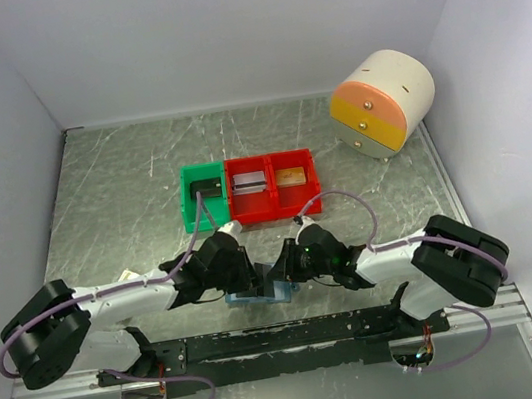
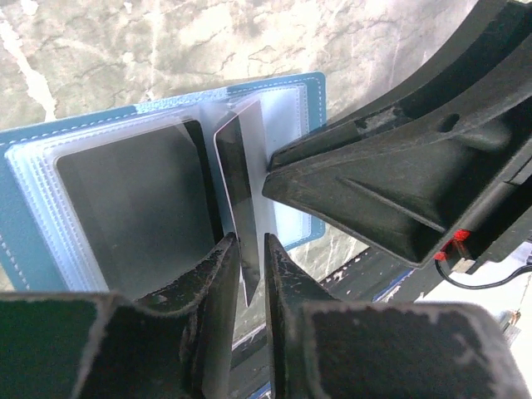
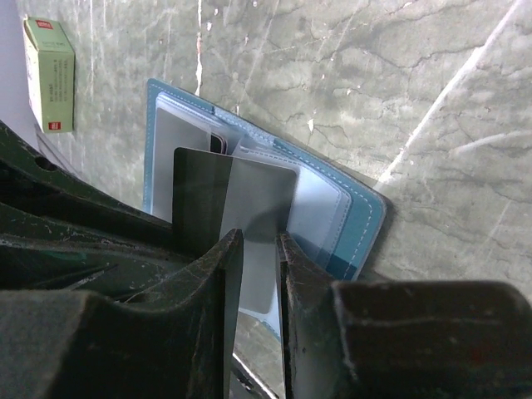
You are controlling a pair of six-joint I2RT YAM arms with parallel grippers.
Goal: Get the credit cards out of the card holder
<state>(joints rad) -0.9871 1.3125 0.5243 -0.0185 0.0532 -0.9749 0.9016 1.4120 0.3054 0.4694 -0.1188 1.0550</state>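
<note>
The card holder (image 1: pixel 258 298) lies open between both arms, slate-blue outside (image 2: pixel 33 241), with clear pockets inside (image 3: pixel 366 220). One dark grey credit card (image 2: pixel 125 208) sits in a left pocket. Another grey credit card (image 2: pixel 239 191) stands up out of the pockets, its corner past the holder's near edge. My left gripper (image 2: pixel 247 249) is slightly open around that corner. The same card faces the right wrist camera (image 3: pixel 262 204). My right gripper (image 3: pixel 259 245) has its jaws nearly together, and its fingers (image 2: pixel 374 183) touch the clear pocket beside the card. From above, the left gripper (image 1: pixel 246 279) and the right gripper (image 1: pixel 282 274) meet over the holder.
A green bin (image 1: pixel 190 211) and a red two-part bin (image 1: pixel 276 210) stand just behind the holder, with flat items inside. A cream, orange and yellow drawer box (image 1: pixel 383 105) is at the back right. A small cream-and-red box (image 3: pixel 50 75) lies near the holder. The black base rail (image 1: pixel 288 336) runs along the near edge.
</note>
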